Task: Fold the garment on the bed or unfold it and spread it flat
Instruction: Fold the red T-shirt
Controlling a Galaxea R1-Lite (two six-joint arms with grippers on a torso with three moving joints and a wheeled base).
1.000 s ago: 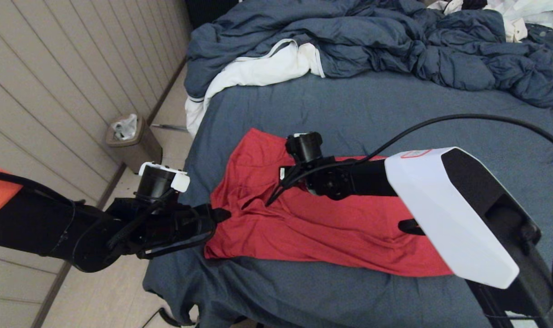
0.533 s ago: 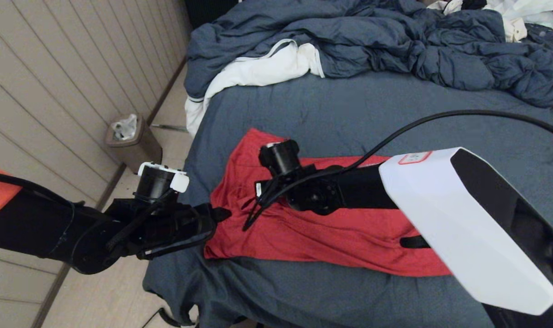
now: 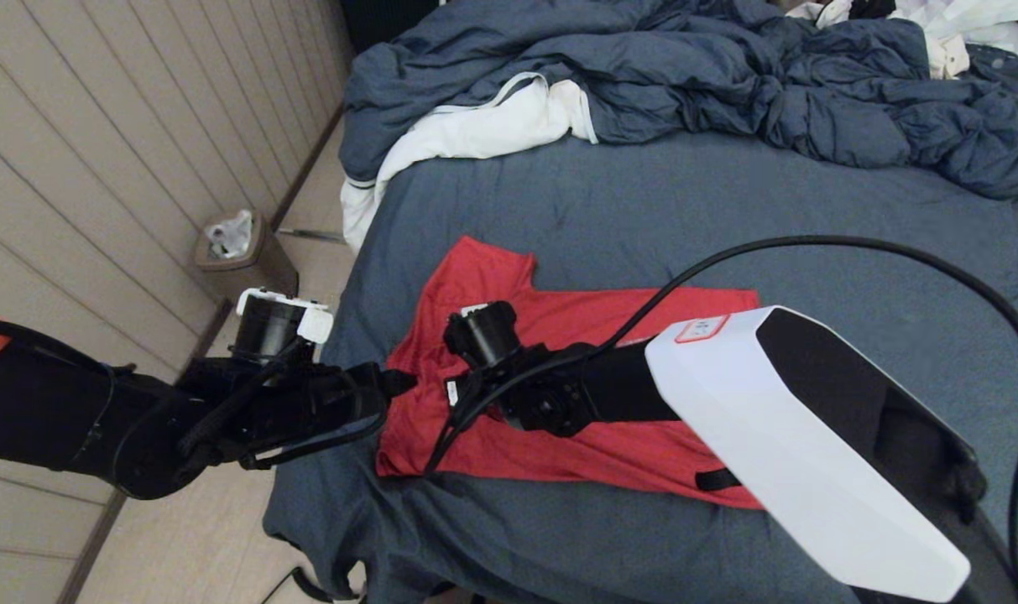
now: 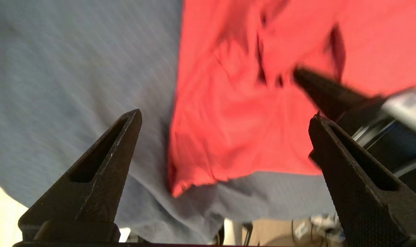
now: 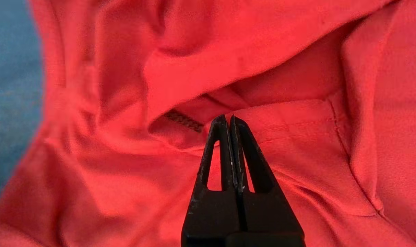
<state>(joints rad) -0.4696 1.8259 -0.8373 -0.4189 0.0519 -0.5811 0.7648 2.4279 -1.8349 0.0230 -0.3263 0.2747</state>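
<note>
One garment [image 3: 559,419]: red, long axis running 9 to 3 o'clock, sleeve toward 11.
Bed [image 3: 685,201]: slate sheet, duvet [image 3: 727,75] heaped at 12; bin [image 3: 244,260] by the wall.
Left end effector [image 4: 225,116]: spread wide, empty, at the shirt's 9 o'clock edge.
Right end effector [image 5: 230,120]: closed, seemingly pinching nothing; only its wrist view shows a seam fold.

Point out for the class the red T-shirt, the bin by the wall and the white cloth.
red T-shirt [image 3: 626,315], head view, flat upper body panel.
bin [image 3: 253,273], head view, its side wall.
white cloth [image 3: 483,130], head view, its middle fold.
</note>
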